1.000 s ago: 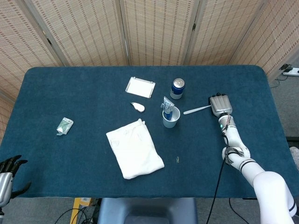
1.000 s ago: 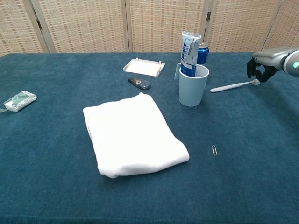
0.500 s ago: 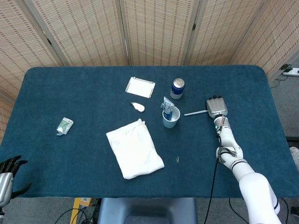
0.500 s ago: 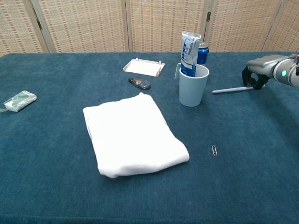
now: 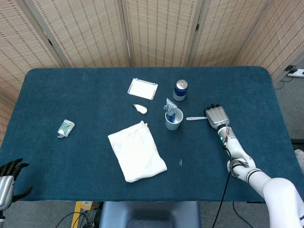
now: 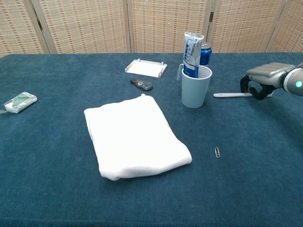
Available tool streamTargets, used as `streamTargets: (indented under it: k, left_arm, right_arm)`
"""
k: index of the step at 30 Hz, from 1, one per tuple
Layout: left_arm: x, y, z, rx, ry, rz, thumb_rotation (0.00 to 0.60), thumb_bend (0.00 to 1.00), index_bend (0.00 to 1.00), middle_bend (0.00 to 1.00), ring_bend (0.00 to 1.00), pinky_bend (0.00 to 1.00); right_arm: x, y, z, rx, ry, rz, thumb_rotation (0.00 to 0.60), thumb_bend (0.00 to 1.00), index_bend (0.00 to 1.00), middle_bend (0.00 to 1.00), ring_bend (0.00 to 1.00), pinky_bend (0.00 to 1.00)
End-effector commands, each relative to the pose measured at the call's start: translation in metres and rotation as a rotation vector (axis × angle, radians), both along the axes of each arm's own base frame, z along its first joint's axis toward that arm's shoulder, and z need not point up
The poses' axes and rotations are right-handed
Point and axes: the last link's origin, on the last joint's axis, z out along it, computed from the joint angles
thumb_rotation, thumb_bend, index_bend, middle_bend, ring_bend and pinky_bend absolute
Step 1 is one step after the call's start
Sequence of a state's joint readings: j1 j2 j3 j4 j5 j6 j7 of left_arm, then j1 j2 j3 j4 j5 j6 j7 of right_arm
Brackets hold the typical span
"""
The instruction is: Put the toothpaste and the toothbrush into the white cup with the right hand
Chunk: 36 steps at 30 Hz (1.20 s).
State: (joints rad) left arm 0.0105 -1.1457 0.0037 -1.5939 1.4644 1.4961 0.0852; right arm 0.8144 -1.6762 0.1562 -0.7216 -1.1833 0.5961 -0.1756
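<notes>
The white cup (image 5: pixel 174 122) (image 6: pixel 195 91) stands mid-table with the blue-and-white toothpaste tube (image 5: pixel 169 109) (image 6: pixel 191 52) upright inside it. The white toothbrush (image 5: pixel 195 118) (image 6: pixel 231 95) lies nearly level just right of the cup, its free end pointing at the cup. My right hand (image 5: pixel 216 117) (image 6: pixel 259 79) has its fingers curled around the toothbrush's right end, low over the table. My left hand (image 5: pixel 8 183) hangs off the table's near left corner, fingers apart and holding nothing; only the head view shows it.
A blue can (image 5: pixel 180 89) (image 6: pixel 205 53) stands right behind the cup. A folded white towel (image 5: pixel 137 151) (image 6: pixel 135 135), a white tray (image 5: pixel 142 89), a small dark-and-white object (image 5: pixel 140 109), a packet (image 5: pixel 65 128) and a paperclip (image 5: pixel 181 163) lie on the blue cloth.
My right hand has come nearer and slightly left, swinging the toothbrush from a tilt to nearly level beside the cup. The left hand has not moved.
</notes>
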Motion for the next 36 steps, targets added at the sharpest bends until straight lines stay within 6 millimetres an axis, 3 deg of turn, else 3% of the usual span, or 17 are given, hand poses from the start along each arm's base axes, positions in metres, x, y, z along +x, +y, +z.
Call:
streamTargets:
  k: [1, 13, 17, 23, 36]
  left_arm:
    - [0.001, 0.000, 0.000, 0.001, -0.001, -0.003, 0.600, 0.27, 0.27, 0.17, 0.15, 0.18]
    - [0.002, 0.000, -0.001, -0.002, -0.006, -0.007, 0.600, 0.27, 0.27, 0.17, 0.15, 0.18]
    - [0.002, 0.001, -0.002, -0.007, -0.005, -0.008, 0.600, 0.27, 0.27, 0.17, 0.15, 0.18]
    - [0.007, 0.003, -0.004, -0.011, -0.013, -0.027, 0.600, 0.27, 0.27, 0.17, 0.15, 0.18]
    - [0.001, -0.004, 0.000, -0.001, -0.011, -0.004, 0.600, 0.27, 0.27, 0.17, 0.15, 0.18]
  right_arm:
    - [-0.008, 0.032, 0.013, 0.038, 0.015, 0.060, 0.600, 0.69, 0.39, 0.28, 0.15, 0.21]
    - [-0.007, 0.099, 0.026, 0.115, -0.049, 0.084, 0.600, 0.69, 0.39, 0.28, 0.15, 0.21]
    - [0.002, 0.111, 0.034, 0.117, -0.103, 0.095, 0.600, 0.69, 0.39, 0.29, 0.15, 0.21]
    - [0.020, 0.100, 0.031, 0.088, -0.100, 0.192, 0.600, 0.69, 0.39, 0.29, 0.15, 0.21]
    - [0.041, 0.068, -0.020, 0.127, -0.091, 0.248, 0.600, 0.69, 0.39, 0.29, 0.15, 0.21]
